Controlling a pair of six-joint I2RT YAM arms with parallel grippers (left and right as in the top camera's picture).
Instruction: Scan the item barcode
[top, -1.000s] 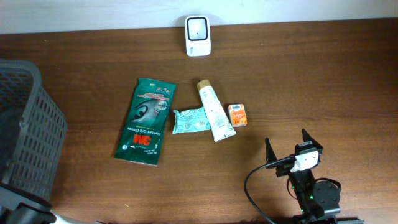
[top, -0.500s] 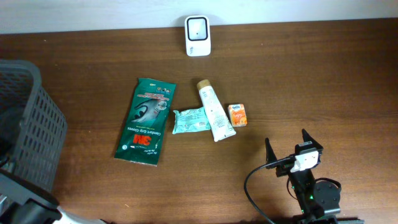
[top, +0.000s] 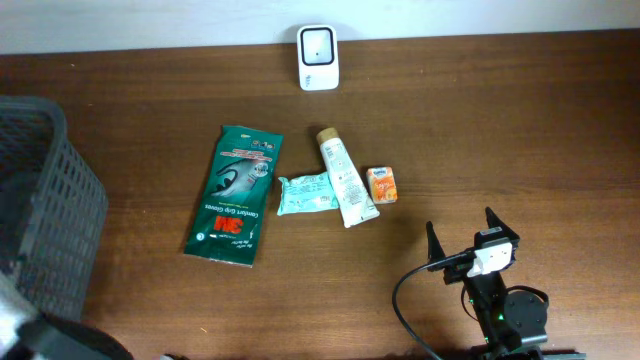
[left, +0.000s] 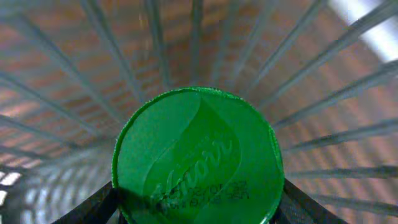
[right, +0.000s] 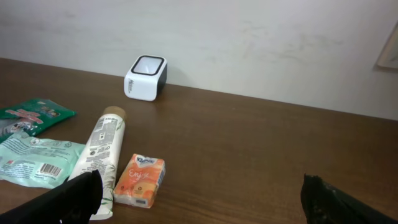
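Observation:
In the left wrist view my left gripper (left: 199, 213) is shut on a round green item (left: 198, 155). Its flat green face, with a printed date code, fills the view, and a dark finger (left: 93, 205) shows on each side. Grey basket bars (left: 323, 81) surround it. No barcode shows on it. The white scanner (top: 318, 44) stands at the table's far edge, also in the right wrist view as the scanner (right: 145, 77). My right gripper (top: 460, 230) rests at the front right, open and empty; the right gripper (right: 199, 199) points toward the scanner.
A dark mesh basket (top: 50, 200) stands at the left. Mid-table lie a green 3M pack (top: 235, 194), a teal packet (top: 303, 194), a white tube (top: 345, 178) and an orange tissue pack (top: 381, 185). A black cable (top: 405, 300) loops by the right arm.
The blurred left arm at the overhead view's bottom-left corner has shifted, and the basket rim has not moved. The right arm and the items on the table have not moved.

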